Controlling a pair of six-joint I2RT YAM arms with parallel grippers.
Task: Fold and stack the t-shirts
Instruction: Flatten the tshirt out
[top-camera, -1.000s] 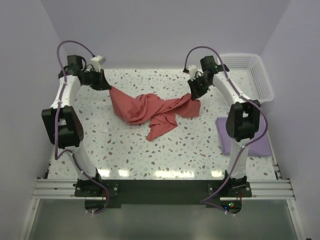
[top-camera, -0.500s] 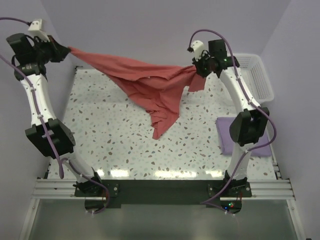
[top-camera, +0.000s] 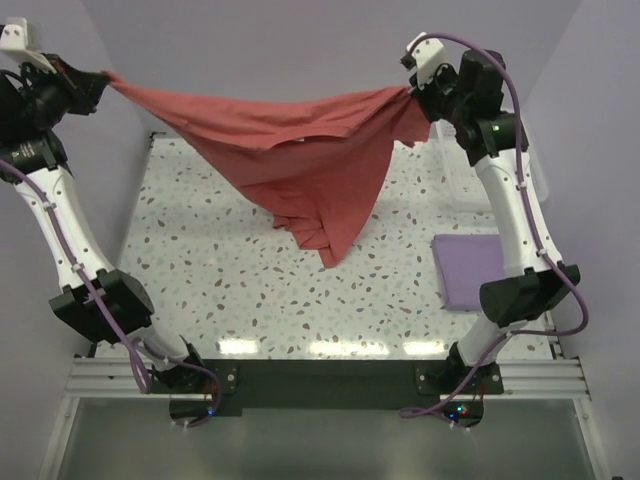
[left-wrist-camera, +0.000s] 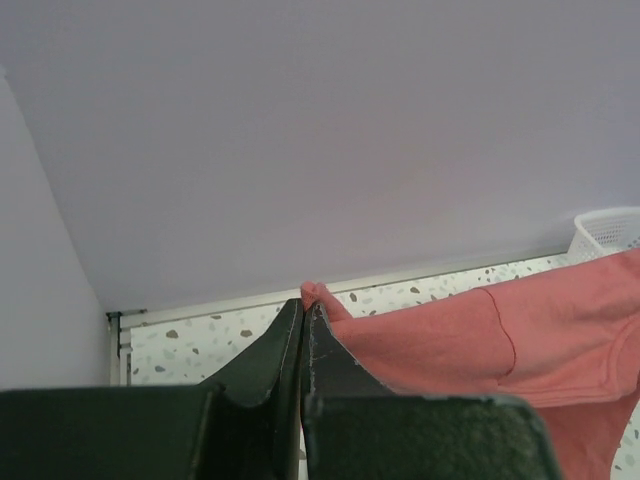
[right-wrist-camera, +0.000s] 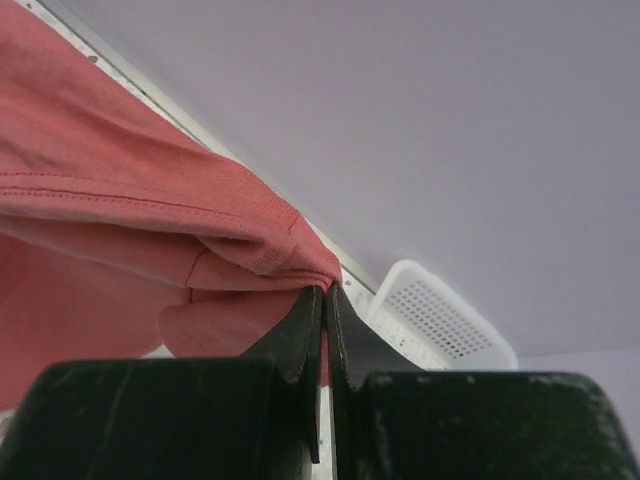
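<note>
The salmon red t-shirt (top-camera: 290, 150) hangs stretched in the air between my two grippers, high over the speckled table (top-camera: 200, 270). Its lower point dangles down to about the table's middle. My left gripper (top-camera: 103, 80) is shut on the shirt's left end, with a nub of red cloth (left-wrist-camera: 312, 293) poking past its fingertips. My right gripper (top-camera: 412, 93) is shut on the right end, and the cloth (right-wrist-camera: 150, 200) bunches at its tips. The folded lavender t-shirt (top-camera: 475, 268) lies flat on the table at the right, partly behind my right arm.
A white lattice basket (right-wrist-camera: 440, 310) stands at the table's back right corner, mostly hidden behind my right arm in the top view. Lavender walls close in the table at the back and both sides.
Both grippers have lifted the red t-shirt from a crumpled heap on the table and pulled it apart, up and outward, so it now hangs spread between them.
</note>
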